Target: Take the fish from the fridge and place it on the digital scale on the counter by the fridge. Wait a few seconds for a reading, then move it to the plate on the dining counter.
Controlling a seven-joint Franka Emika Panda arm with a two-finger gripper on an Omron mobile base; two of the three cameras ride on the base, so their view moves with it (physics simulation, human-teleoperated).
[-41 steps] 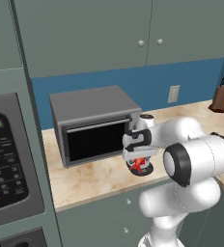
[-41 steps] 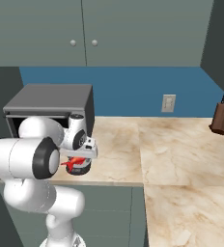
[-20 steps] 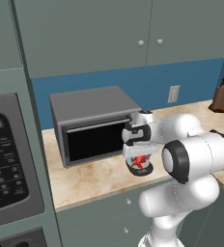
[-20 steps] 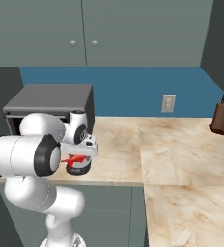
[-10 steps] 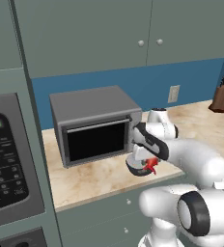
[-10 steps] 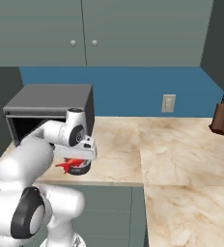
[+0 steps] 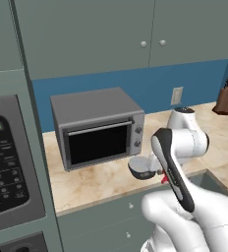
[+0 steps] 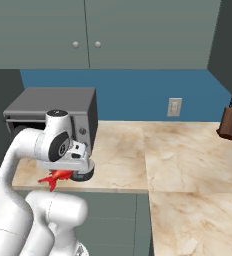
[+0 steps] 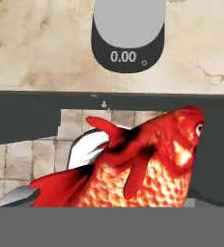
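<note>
My arm had swung round from its pose of a moment before, carrying my pincer (image 8: 63, 176) off the counter's (image 8: 123, 160) front edge. The fish (image 9: 138, 169) filled the space just ahead of my fingers, and I judged them clamped on it, though the tips themselves were hidden. The digital scale (image 9: 129, 36) sat beyond it, reading zero with nothing on its top. I took this to mean the weighing was over and the carry to the plate had begun.
</note>
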